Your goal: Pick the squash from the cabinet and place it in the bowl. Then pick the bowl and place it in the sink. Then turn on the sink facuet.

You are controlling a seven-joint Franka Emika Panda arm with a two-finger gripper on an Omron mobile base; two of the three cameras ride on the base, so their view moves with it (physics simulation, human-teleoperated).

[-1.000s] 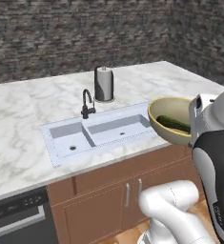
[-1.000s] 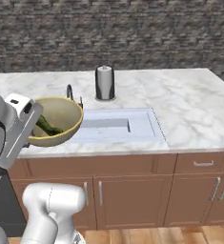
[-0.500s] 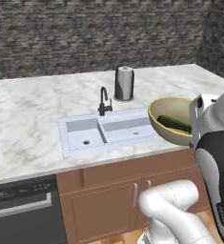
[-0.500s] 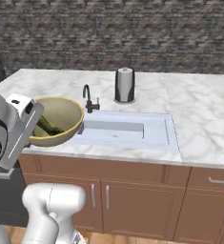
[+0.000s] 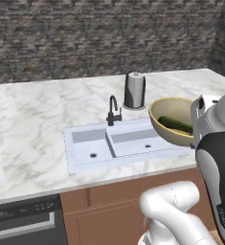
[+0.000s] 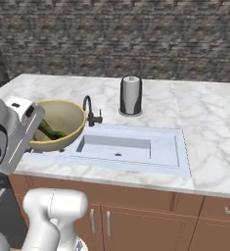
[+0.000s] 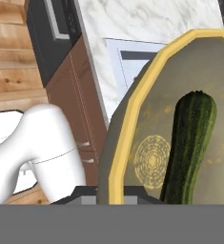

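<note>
In front of sink (image 5: 85,143): end effector (image 7: 114,193) clamps bowl (image 5: 167,109) rim, squash (image 5: 175,124) inside.

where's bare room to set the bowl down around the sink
The pale grey-white sink has both basins bare. Open white marble counter stretches left of it in the left base view. It is crowded behind: the black gooseneck faucet and grey cylindrical canister. The yellowish-tan bowl with the dark green squash hangs in front of the sink.

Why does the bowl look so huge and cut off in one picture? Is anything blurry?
Hand view: the camera sits right against the bowl, so it looms and gets cropped, squash sharp. Left and right base views: even soft light, no glare, slightly grainy stone wall.
</note>
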